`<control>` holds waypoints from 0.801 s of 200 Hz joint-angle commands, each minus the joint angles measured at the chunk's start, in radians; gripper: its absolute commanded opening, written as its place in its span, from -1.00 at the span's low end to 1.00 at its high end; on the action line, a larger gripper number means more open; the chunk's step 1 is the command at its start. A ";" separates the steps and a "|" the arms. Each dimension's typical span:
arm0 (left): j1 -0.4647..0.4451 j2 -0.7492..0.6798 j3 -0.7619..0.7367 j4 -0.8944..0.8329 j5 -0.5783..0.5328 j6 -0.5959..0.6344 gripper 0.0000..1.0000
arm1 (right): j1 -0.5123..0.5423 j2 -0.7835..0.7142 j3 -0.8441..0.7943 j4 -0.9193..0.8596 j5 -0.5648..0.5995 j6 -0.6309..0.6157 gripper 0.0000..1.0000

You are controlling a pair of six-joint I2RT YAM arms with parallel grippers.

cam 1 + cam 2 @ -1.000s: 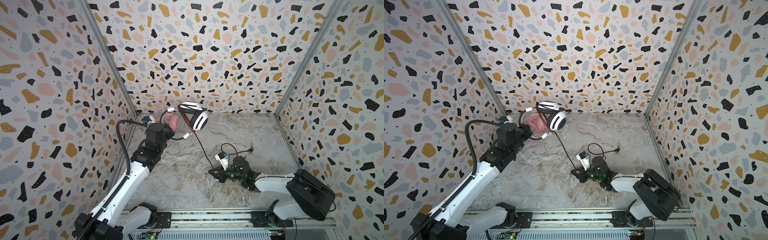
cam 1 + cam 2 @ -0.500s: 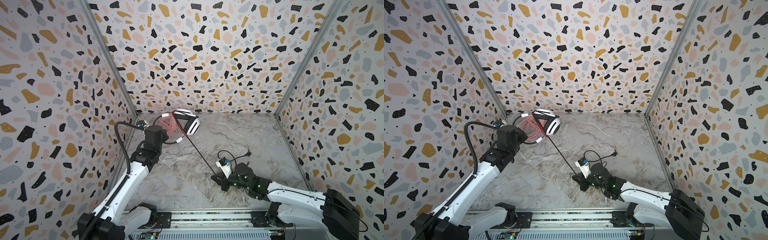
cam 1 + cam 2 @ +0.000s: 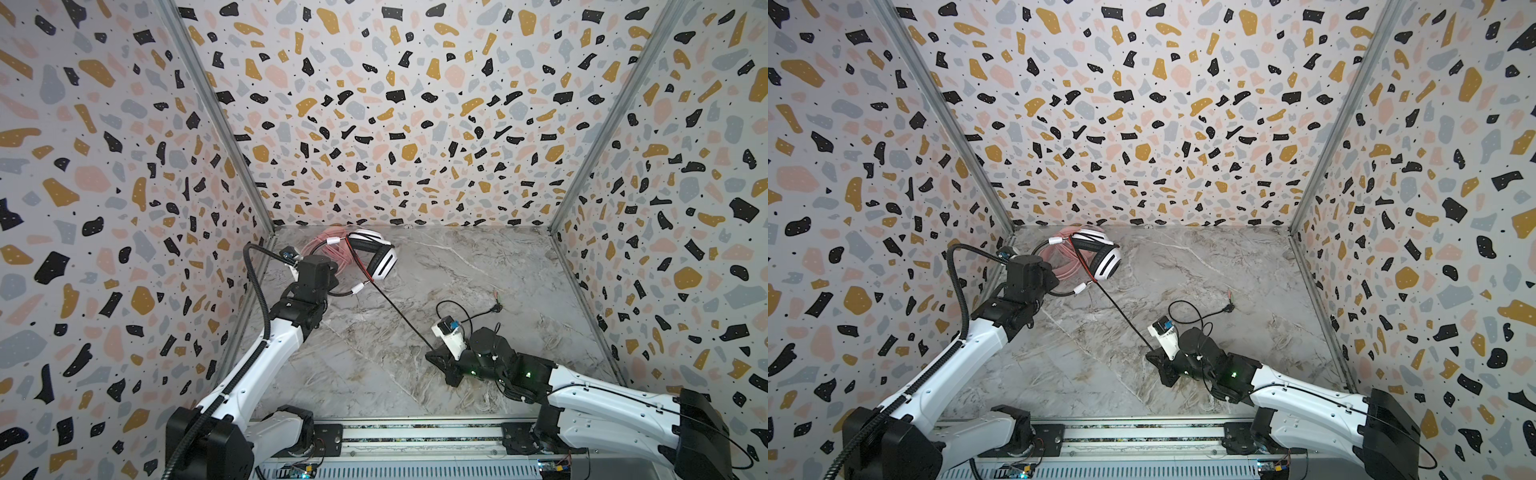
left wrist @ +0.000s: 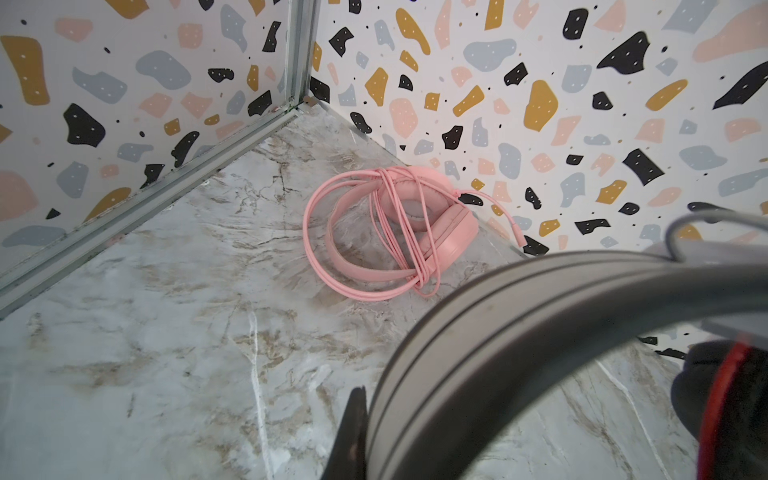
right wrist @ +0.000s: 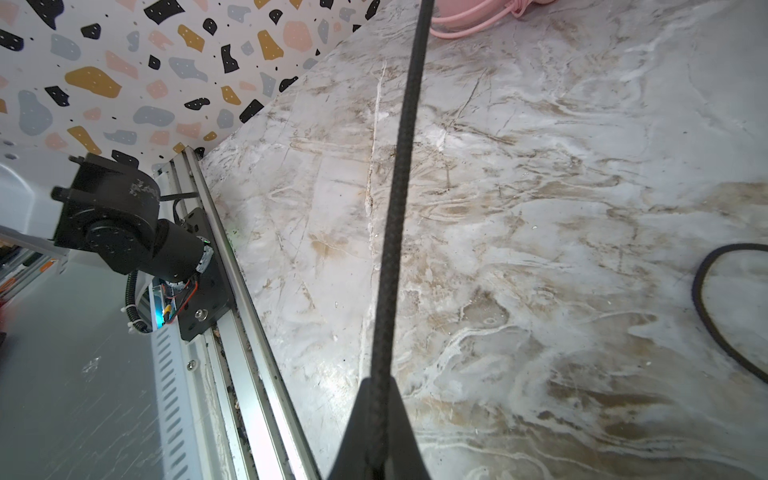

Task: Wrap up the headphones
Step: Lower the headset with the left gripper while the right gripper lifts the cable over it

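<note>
Marble surface [image 3: 478, 274]: pink headset [image 4: 415, 224] lies wrapped. The left fingers [image 4: 354, 428] pinch the white headset [image 3: 383, 261]; the right fingers [image 5: 356, 440] pinch its taut cable [image 5: 398, 208]. Winding is under way, and the next move likely calls for another turn.

Robot lab cell: terrazzo-print walls [image 3: 374, 124], base rail [image 3: 415, 434]

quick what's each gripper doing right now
left gripper: shut on the grey headband of the white black-striped headset
right gripper: shut on its taut black braided cable

Your left gripper [image 3: 327, 291] grips the white black-striped over-ear headset [image 3: 380, 259] over the pink wired headset [image 3: 328, 251] at the far-left corner, its black-and-red cable [image 3: 399, 316] running taut to your right gripper [image 3: 433, 356], pinched on it.
</note>
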 commanded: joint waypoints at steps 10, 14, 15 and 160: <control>-0.036 0.034 -0.025 0.149 0.005 0.045 -1.00 | 0.005 -0.028 0.089 -0.077 0.041 -0.034 -0.92; -0.054 0.042 -0.027 0.149 -0.012 0.052 -1.00 | 0.004 -0.029 0.099 -0.080 0.046 -0.038 -0.92; -0.058 0.043 -0.028 0.149 -0.016 0.055 -1.00 | 0.004 -0.029 0.103 -0.083 0.048 -0.040 -0.92; -0.537 0.147 0.067 -0.021 -0.068 0.544 -1.00 | -0.280 0.013 0.460 -0.232 0.072 -0.272 -0.90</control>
